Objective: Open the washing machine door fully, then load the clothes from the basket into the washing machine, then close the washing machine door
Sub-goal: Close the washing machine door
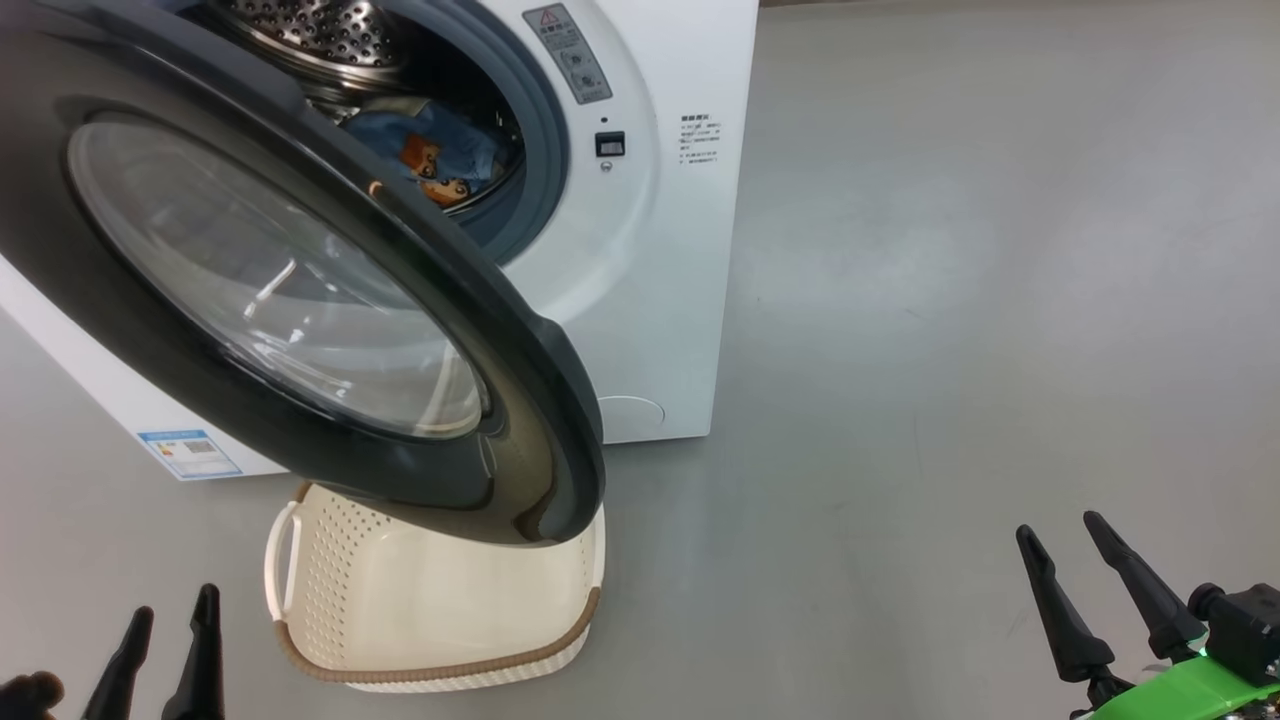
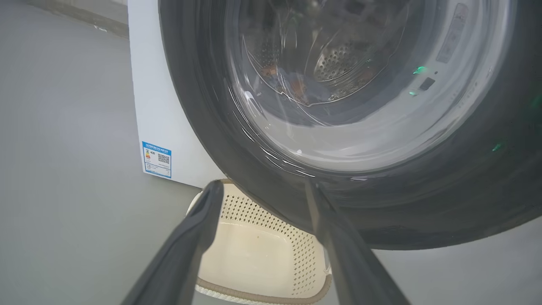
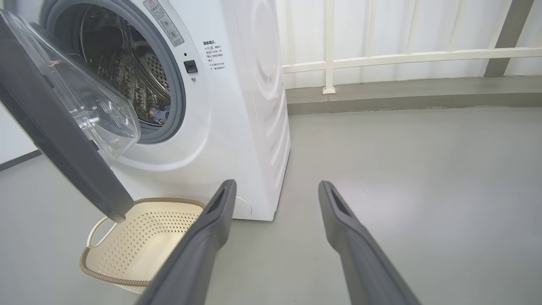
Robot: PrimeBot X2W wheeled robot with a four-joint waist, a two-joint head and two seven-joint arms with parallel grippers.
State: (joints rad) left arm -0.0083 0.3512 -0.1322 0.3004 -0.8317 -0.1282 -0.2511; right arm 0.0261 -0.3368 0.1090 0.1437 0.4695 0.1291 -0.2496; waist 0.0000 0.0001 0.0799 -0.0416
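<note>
Left pincer (image 1: pixel 175 608) and right pincer (image 1: pixel 1060 530) both spread, gripping nothing. Washing machine door (image 1: pixel 520 400) ajar over basket (image 1: pixel 330 560), hiding its far end. Clothes (image 1: pixel 440 150) in drum (image 1: pixel 310 30) partly visible.

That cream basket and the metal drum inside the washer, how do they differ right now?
The basket is cream plastic with a brown rim; the drum is shiny steel. The basket looks empty, while the drum holds the clothes, blue with orange-brown prints. The basket sits on the floor, open upward; the drum faces out through the front of the washing machine. Both have walls full of small holes.
</note>
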